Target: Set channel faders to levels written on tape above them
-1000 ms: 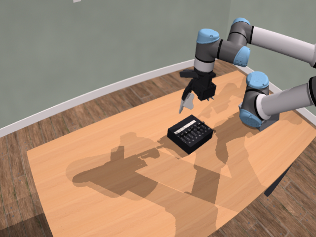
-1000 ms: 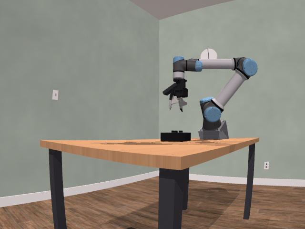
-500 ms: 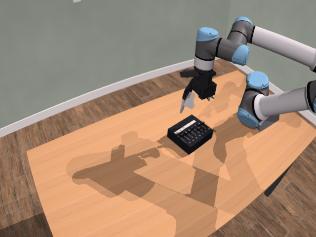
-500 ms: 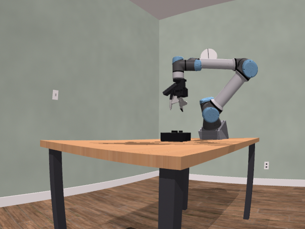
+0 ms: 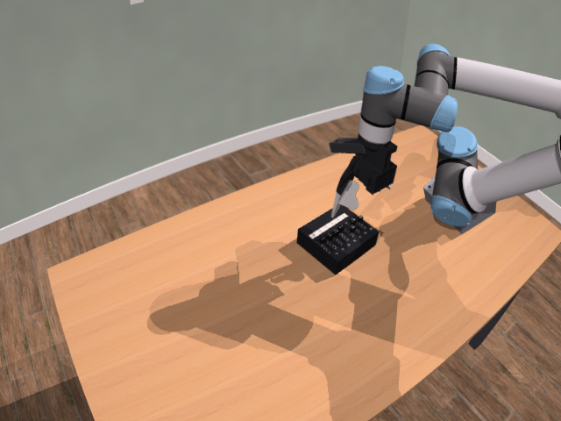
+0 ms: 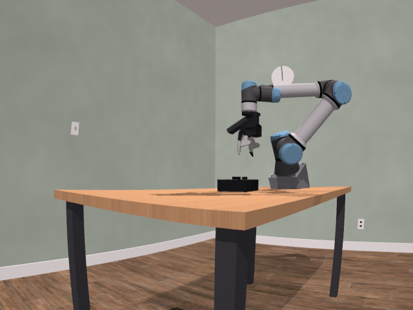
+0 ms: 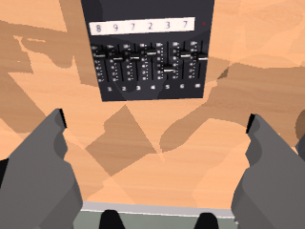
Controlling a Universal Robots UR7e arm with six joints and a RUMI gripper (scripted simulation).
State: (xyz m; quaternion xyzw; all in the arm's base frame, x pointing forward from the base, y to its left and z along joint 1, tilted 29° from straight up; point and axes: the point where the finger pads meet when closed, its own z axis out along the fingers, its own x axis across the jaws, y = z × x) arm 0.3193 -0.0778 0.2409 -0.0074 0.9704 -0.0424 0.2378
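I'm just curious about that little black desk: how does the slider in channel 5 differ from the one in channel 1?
In the wrist view, the channel 5 fader sits well down its slot, lowest of the row, while the channel 1 fader rides near the top. The tape reads 3 above channel 5 and 8 above channel 1. Both have dark caps with a pale line, and the open gripper touches neither.

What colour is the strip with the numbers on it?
White, with dark numbers. The tape strip on the black lighting desk shows best in the wrist view.
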